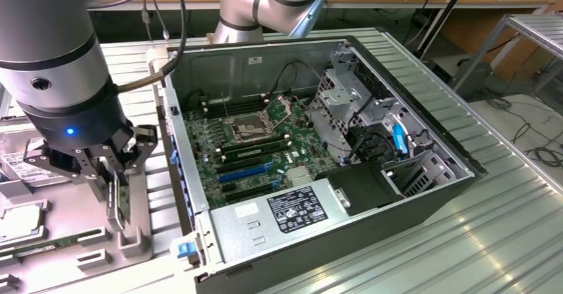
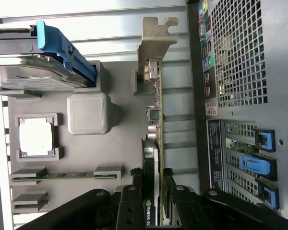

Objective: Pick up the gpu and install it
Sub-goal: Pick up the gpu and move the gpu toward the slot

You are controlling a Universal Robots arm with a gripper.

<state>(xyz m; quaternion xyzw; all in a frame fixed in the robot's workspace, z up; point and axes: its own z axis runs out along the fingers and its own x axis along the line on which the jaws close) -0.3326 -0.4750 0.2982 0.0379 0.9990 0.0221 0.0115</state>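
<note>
Gripper (image 1: pixel 115 192) hanging over grey tray (image 2: pixel 120 124) at exterior view's left, just beside open computer case (image 1: pixel 264 57). Fingers (image 2: pixel 133 191) standing partway apart, pinching graphics card (image 2: pixel 158 103) on both faces. Card hanging on edge above tray's holder, silver bracket (image 2: pixel 153 38) pointing away from gripper. Hard drive (image 2: pixel 29 76), processor (image 2: pixel 36 136) and memory stick (image 2: pixel 57 175) lying in neighbouring tray pockets.

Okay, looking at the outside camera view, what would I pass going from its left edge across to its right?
Processor → gripper closed on the gpu → motherboard → blue cable → metal table.
</note>
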